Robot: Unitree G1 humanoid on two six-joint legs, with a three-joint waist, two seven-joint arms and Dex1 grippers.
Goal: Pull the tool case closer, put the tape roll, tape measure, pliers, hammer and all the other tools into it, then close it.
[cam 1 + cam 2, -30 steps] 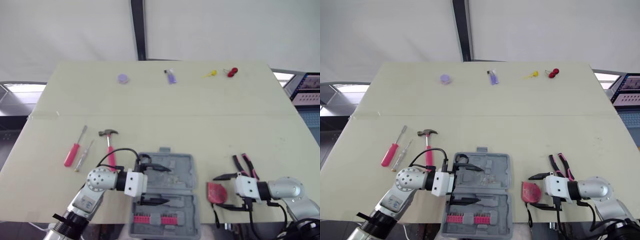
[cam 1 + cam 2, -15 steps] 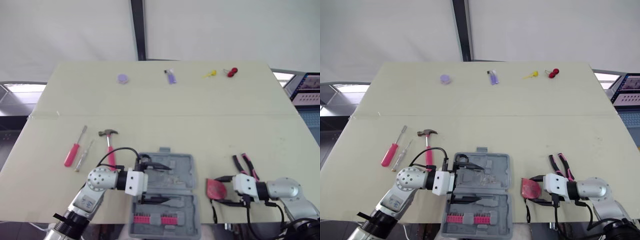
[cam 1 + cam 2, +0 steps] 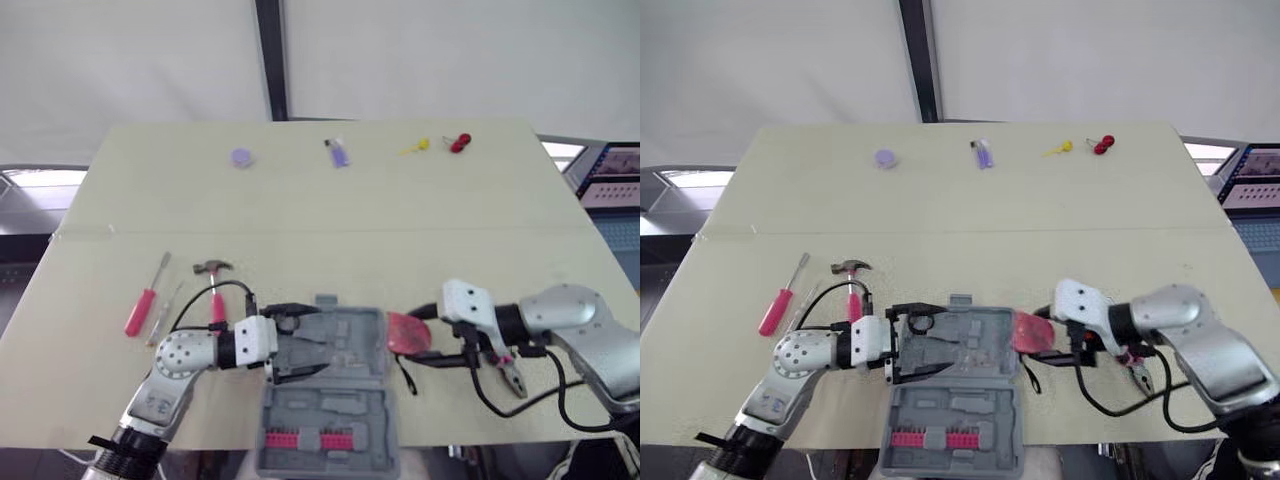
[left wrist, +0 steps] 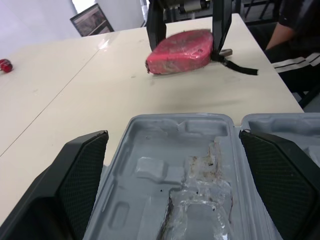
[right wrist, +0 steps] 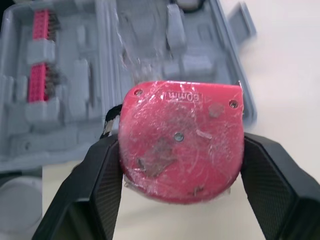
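Now | tool case (image 3: 350, 405) open, pink bits (image 3: 302, 439) in near half | left jaws spread | right jaws gripping tape measure (image 3: 405, 332)

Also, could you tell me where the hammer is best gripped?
Probably by its pink handle, from above, closing across it: the hammer lies flat, head pointing away from the robot, and the handle is its long narrow part.

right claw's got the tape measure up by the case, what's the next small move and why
Probably shift the right claw a little to the robot's left, then lower. The tape measure it grips sits at the open tool case's right edge, not yet inside. The open left claw straddles the case's far half, so keep clear.
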